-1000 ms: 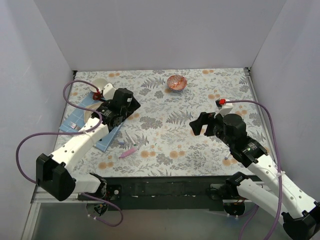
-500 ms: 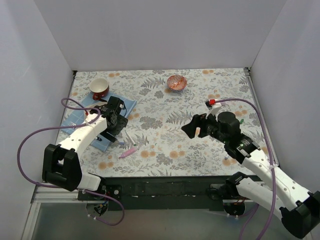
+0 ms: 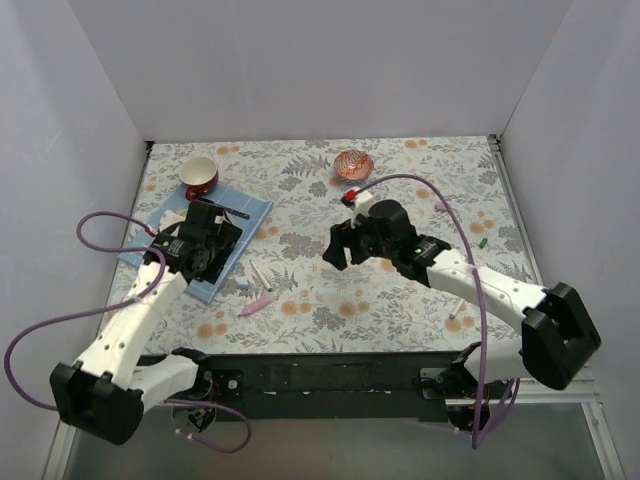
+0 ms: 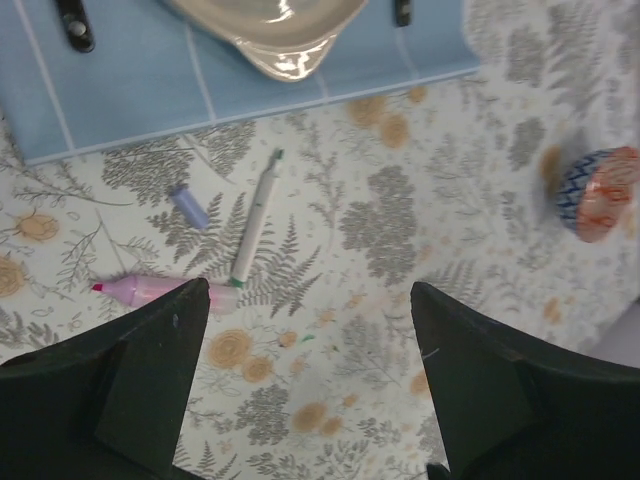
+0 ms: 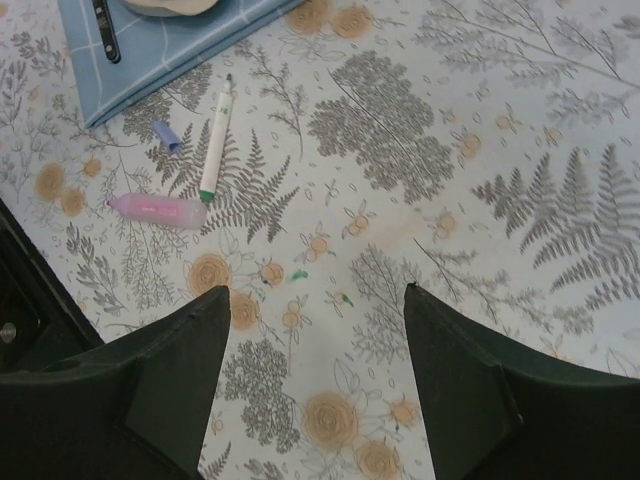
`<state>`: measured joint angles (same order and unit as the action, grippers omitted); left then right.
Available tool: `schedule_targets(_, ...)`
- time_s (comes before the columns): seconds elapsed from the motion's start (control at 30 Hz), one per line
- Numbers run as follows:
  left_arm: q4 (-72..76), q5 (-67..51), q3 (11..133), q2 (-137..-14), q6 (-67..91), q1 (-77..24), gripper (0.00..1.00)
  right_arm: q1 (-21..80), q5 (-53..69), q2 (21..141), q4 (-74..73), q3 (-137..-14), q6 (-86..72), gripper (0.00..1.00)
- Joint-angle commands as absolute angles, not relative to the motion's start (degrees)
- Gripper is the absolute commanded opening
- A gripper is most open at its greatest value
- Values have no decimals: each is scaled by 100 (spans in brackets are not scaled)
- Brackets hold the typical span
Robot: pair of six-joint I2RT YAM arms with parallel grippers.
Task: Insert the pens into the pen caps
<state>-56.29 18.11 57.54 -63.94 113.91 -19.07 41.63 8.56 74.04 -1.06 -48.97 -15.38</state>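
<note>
Two grippers: both stand wide open above the tablecloth point(image 4: 470, 120), and neither has hold of anything.
Left gripper point(image 4: 308, 290): its two dark fingers are well apart, with only the flowered cloth between them. It hangs over the pens, near the front edge of the blue mat point(image 4: 130, 90).
Right gripper point(image 5: 315, 292): the fingers are spread and nothing is between them. It hangs over the middle of the tablecloth and its camera sees the same pens.
Pink marker point(image 4: 160, 292): lies flat with its red tip bare. In the left wrist view the left finger covers a part of it.
Slim white pen point(image 4: 252, 225): lies flat, with a green point toward the blue mat. Its other end is just beside the blunt end of the pink marker, touching it or almost.
Purple-blue cap point(image 4: 188, 207): lies alone between the blue mat and the pink marker, just beside the slim white pen and apart from both.
Green cap point(image 3: 481, 243): on the right part of the cloth, well apart from both grippers.
Second slim pen point(image 3: 452, 321): near the front edge at the right, too small to tell more.
On the mat: a pale plate point(image 4: 270, 40) and dark-handled cutlery point(image 5: 105, 30).
Red cup point(image 3: 199, 175): just behind the mat.
Patterned bowl point(image 3: 353, 164): far side, middle.
Caps: none of these pens is in a cap.
</note>
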Motion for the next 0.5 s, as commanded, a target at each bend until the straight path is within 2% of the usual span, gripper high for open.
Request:
schedule_targets(0.0, -4819, 2355, 5748, -5215, 10909, -1881, 83, 4719, 851, 8224, 728, -5625, -547, 75)
schedule_targets(0.1, -4484, 2548, 5652, -4687, 10302, -1881, 89, 4956, 1430, 8594, 1930, -5424, -47, 70)
schedule_targets(0.2, -4098, 2540, 5572, -4027, 9678, -1881, 98, 5273, 1564, 9006, 2556, -5440, 604, 70)
schedule_targets(0.33, -3701, 2330, 5441, -3289, 9203, -1881, 98, 5659, 2143, 9684, 2058, -5949, 2209, 72)
schedule_targets(0.47, -3490, 2154, 5309, -2630, 8956, -1881, 98, 5713, 2995, 10370, 1267, -6660, 2968, 72)
